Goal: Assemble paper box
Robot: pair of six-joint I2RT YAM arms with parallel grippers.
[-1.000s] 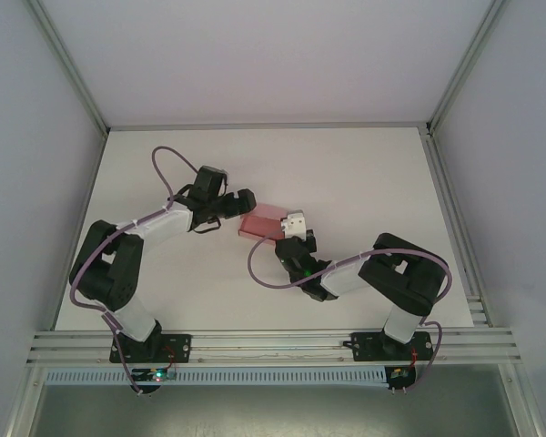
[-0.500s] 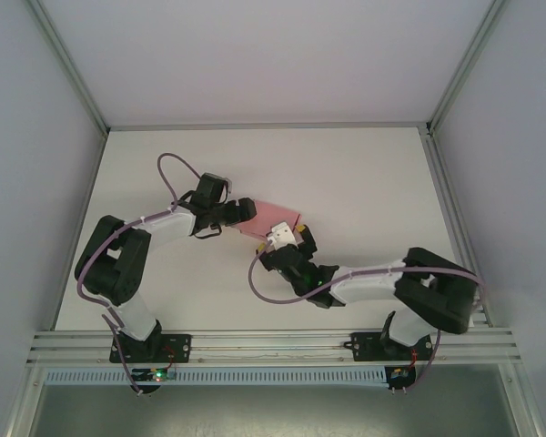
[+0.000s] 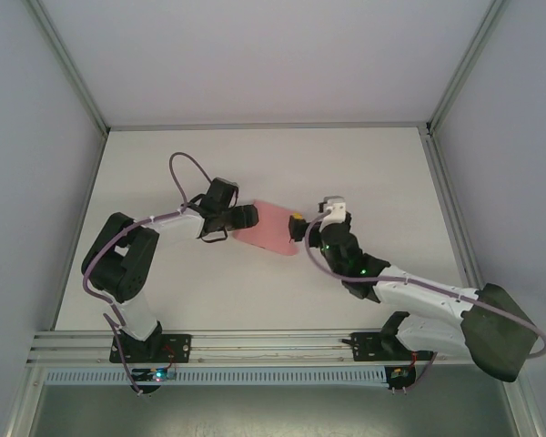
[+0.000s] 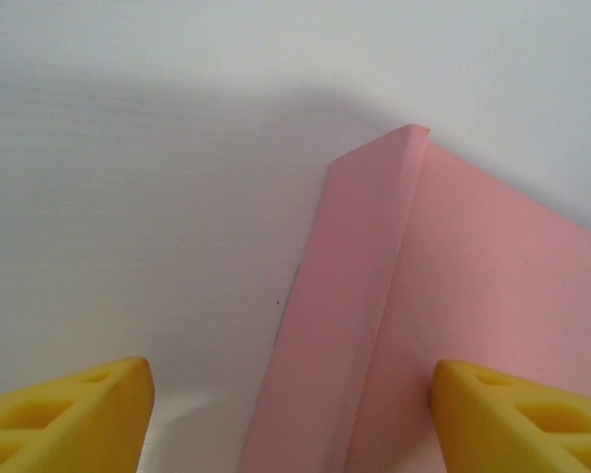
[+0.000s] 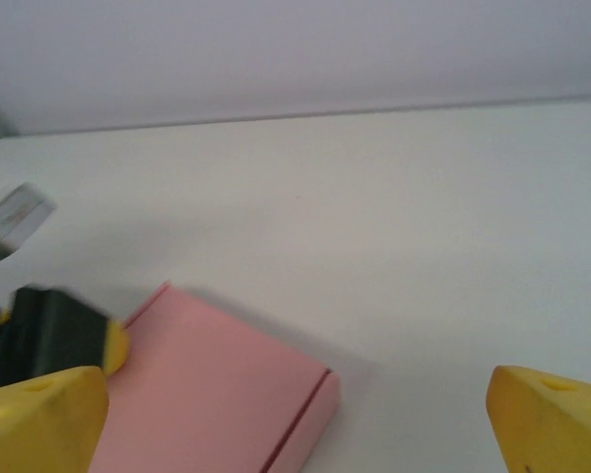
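Matt, smooth card paper box (image 4: 492, 286)

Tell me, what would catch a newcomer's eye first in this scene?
A small pink paper box sits mid-table, bright against the white table. Two black, yellow-tipped claws flank it: the left gripper at its left end and the right gripper at its right end, both open.

Paper box (image 3: 269, 233) on table (image 3: 373, 173), between left arm (image 3: 164, 220), right arm (image 3: 419, 291).
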